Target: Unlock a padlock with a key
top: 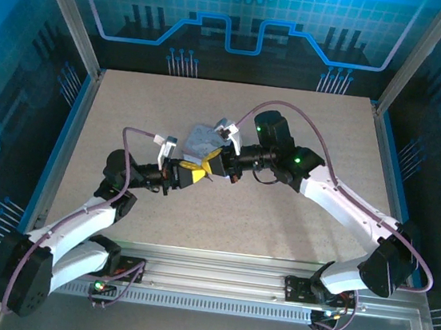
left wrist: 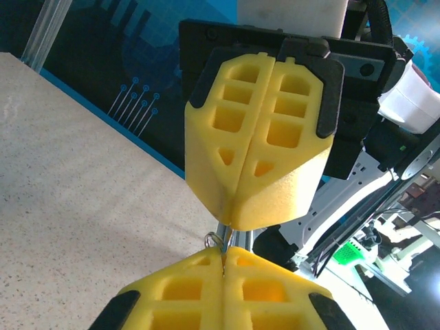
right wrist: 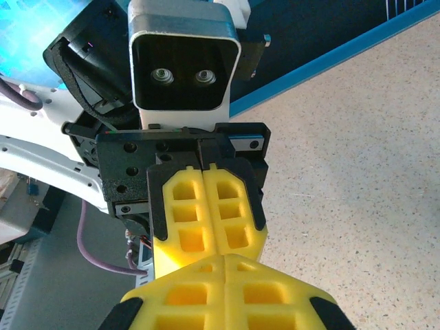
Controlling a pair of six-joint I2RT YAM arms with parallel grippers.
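My two grippers meet tip to tip above the table's middle. The left gripper [top: 194, 175] [left wrist: 223, 256] is shut, and a thin metal sliver with a small wire ring, the key [left wrist: 214, 239], sticks out of the seam between its yellow pads. The sliver reaches up to the tips of the right gripper [top: 214, 164] [left wrist: 234, 221] [right wrist: 225, 265], which is also shut. Nothing shows between the right pads, so I cannot tell whether they pinch anything. In the right wrist view the left gripper's fingers [right wrist: 206, 213] stand pressed together against the right tips. The padlock is hidden.
A grey embossed tin [top: 200, 137] lies just behind the meeting grippers. The speckled tabletop [top: 147, 108] has free room on all sides. Blue-edged frame posts and panels [top: 63, 138] wall it in. An aluminium rail [top: 222, 282] runs along the near edge.
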